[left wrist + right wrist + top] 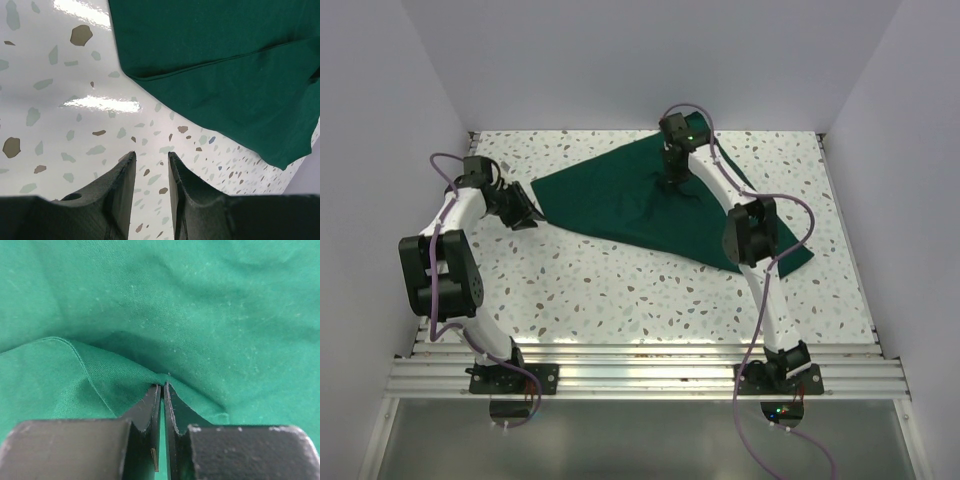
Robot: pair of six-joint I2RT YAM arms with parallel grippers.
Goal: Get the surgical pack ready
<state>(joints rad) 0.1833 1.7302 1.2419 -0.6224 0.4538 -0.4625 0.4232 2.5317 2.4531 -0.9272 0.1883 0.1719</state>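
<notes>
Your right gripper [162, 386] pinches a fold of the green drape [610, 200] at upper centre; your left gripper [151, 156], upper left, sits slightly parted, holding nothing.

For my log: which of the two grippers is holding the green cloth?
The right gripper: it is shut on a raised fold of the cloth. The left gripper is open and empty, above the table beside the cloth.

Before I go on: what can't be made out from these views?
- Top view: the right arm covers part of the drape near its right corner.
- Right wrist view: how many layers the right end effector pinches; the fold hides it.
- Left wrist view: frame edges cut off most of the drape.
</notes>
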